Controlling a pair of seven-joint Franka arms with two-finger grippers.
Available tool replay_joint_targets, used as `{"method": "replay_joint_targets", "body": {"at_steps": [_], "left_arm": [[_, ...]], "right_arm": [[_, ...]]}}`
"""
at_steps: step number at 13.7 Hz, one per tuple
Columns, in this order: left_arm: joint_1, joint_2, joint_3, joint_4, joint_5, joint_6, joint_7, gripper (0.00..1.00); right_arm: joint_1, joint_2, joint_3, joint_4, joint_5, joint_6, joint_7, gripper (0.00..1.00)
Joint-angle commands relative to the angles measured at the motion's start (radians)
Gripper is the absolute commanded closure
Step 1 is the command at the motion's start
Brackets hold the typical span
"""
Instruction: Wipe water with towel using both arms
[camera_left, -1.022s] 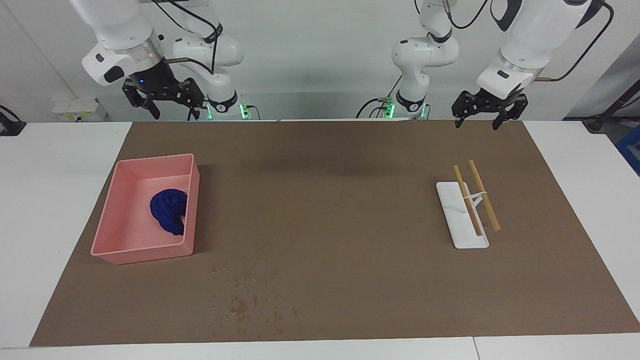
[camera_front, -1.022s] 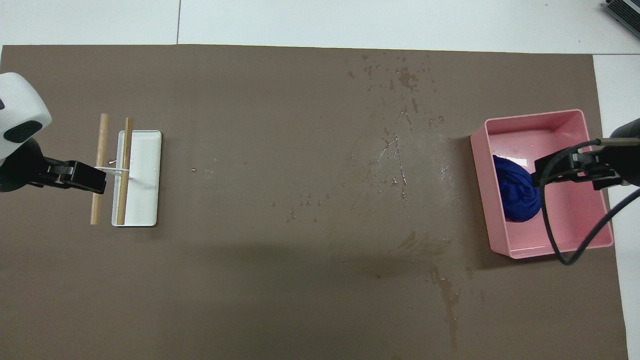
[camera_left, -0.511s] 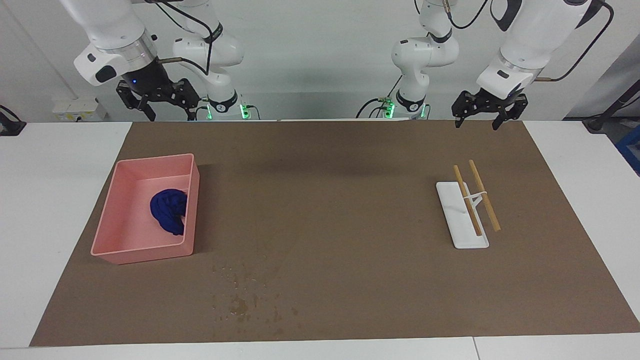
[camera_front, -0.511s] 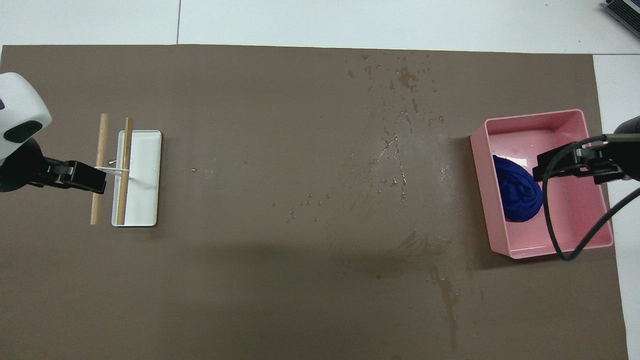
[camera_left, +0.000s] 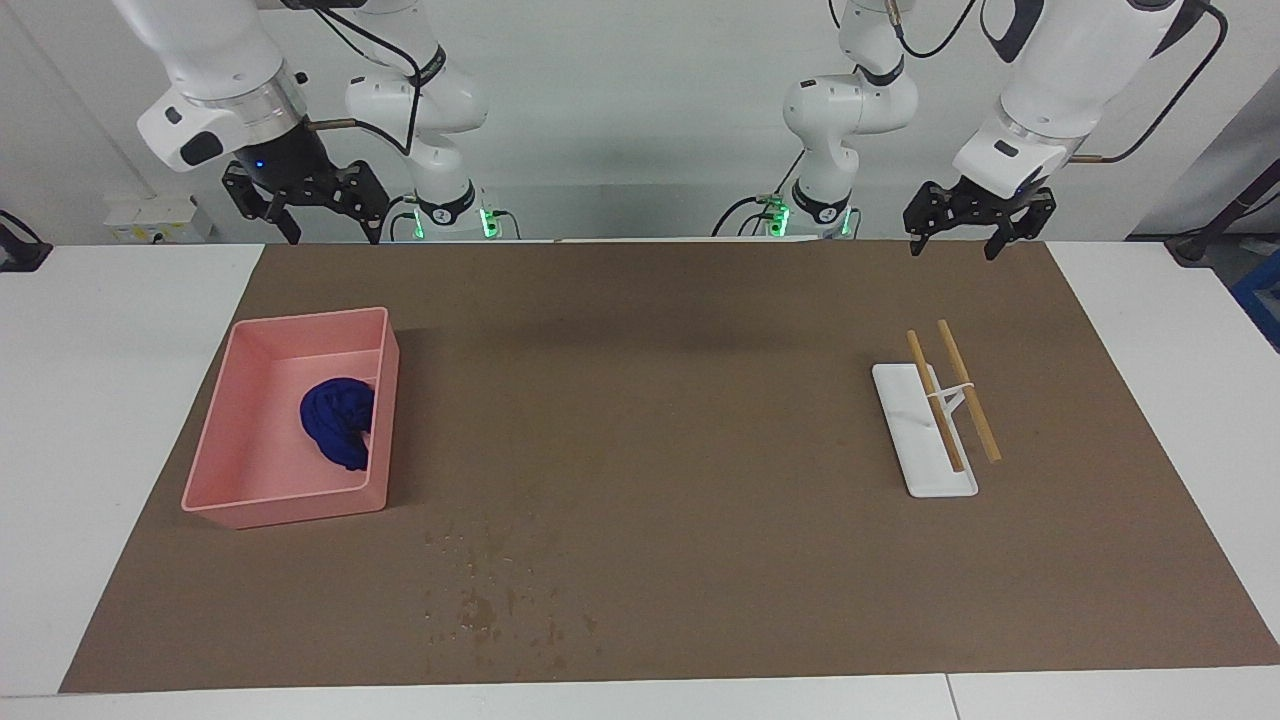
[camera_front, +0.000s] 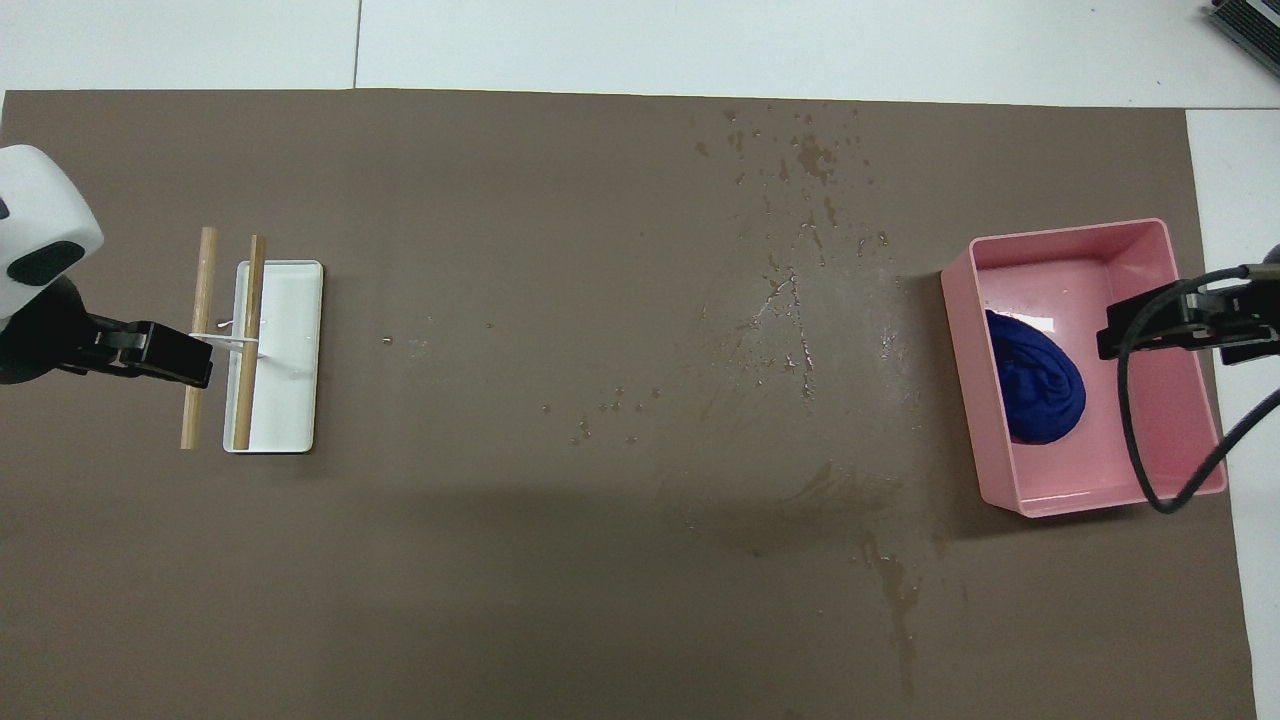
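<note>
Towel: a crumpled dark blue cloth towel (camera_left: 338, 423) lies inside the pink rectangular plastic bin (camera_left: 232, 408), against the bin wall that faces the middle of the surface; nothing touches it.
Water: scattered droplets and wet smears (camera_front: 795, 300) sit on the brown mat (camera_left: 650, 400), beside the bin toward the middle, with more drops (camera_left: 480, 600) farther from the robots.
Right tool: the black two-fingered tool of the right arm (camera_left: 303, 195) hangs high above the mat's edge near the bin, fingers spread wide, holding nothing.
Left tool: the black two-fingered tool of the left arm (camera_left: 965, 218) waits, raised at its own end, fingers apart and empty.
Other items: a white tray carrying two wooden sticks (camera_left: 950, 400) lies below the left tool.
Doing it well: probably the right tool should drop straight into the bin, clear of the walls, and pinch the towel's raised folds.
</note>
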Motion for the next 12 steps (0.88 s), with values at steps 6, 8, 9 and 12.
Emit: {"method": "replay_joint_targets", "body": {"at_steps": [6,8,9,12], "left_arm": [[0.013,-0.027,-0.004,-0.028,-0.008,-0.002,0.014,0.0],[0.013,-0.027,-0.004,-0.028,-0.01,-0.002,0.014,0.0],[0.013,-0.027,-0.004,-0.028,-0.01,-0.002,0.014,0.0],[0.013,-0.027,-0.004,-0.028,-0.01,-0.002,0.014,0.0]], "right_arm": [[0.001,-0.021,-0.036,-0.035,-0.009,0.086,-0.062,0.0],[0.001,-0.021,-0.036,-0.036,-0.008,0.088,-0.06,0.0],[0.001,-0.023,-0.036,-0.041,-0.008,0.091,-0.06,0.0],[0.003,-0.026,-0.036,-0.056,-0.008,0.095,-0.057,0.0]]}}
